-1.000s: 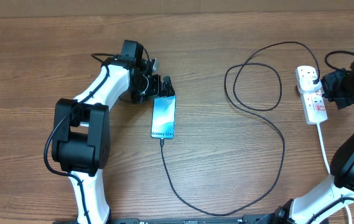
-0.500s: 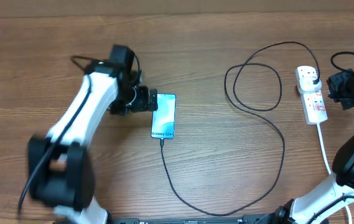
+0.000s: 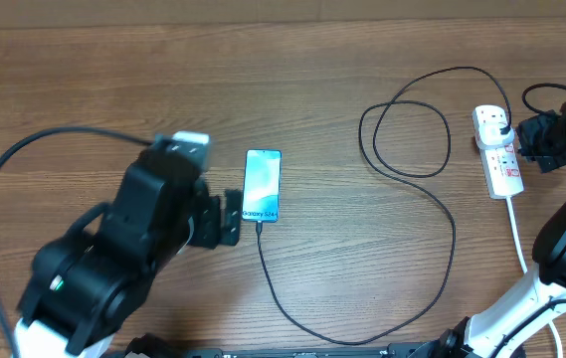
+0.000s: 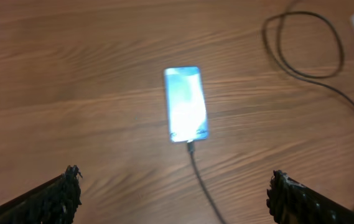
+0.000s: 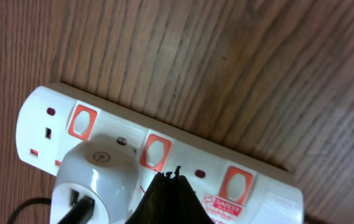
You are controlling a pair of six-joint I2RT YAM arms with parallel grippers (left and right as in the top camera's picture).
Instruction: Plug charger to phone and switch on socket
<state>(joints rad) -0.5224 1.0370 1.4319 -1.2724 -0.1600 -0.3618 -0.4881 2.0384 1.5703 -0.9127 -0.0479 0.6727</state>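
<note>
My left gripper [image 3: 232,218] is wide open and holds nothing. In my left wrist view [image 4: 173,193] both fingertips [image 4: 65,186] sit at the bottom corners with bare table [image 3: 362,60] between them. It's above the wood just beside the phone [image 3: 262,186], on my left side of it, not touching.

The phone [image 4: 186,104] lies flat with its screen lit blue-teal and dark text at the end nearest my base. The charger [image 3: 452,229] has its small connector seated in that same end. The thin black cable [image 4: 201,180] runs off toward my base, curves across the table, makes one loop and reaches the socket [image 3: 496,149].

My right gripper [image 3: 543,139] is closed with nothing in it. The right wrist view [image 5: 167,186] shows the fingers as a single dark wedge. The tip is over the socket [image 5: 192,152] just by the middle red switch [image 5: 155,151]; contact can't be told.

There are three red switches in a row. A white plug [image 5: 96,168] sits in the middle outlet beside the first switch [image 5: 82,121], with a black cable coming out of it. I can't read the switch positions.

The socket lies at the table's right side, well apart from the phone. Its thick white lead [image 3: 516,234] trails toward my base.
</note>
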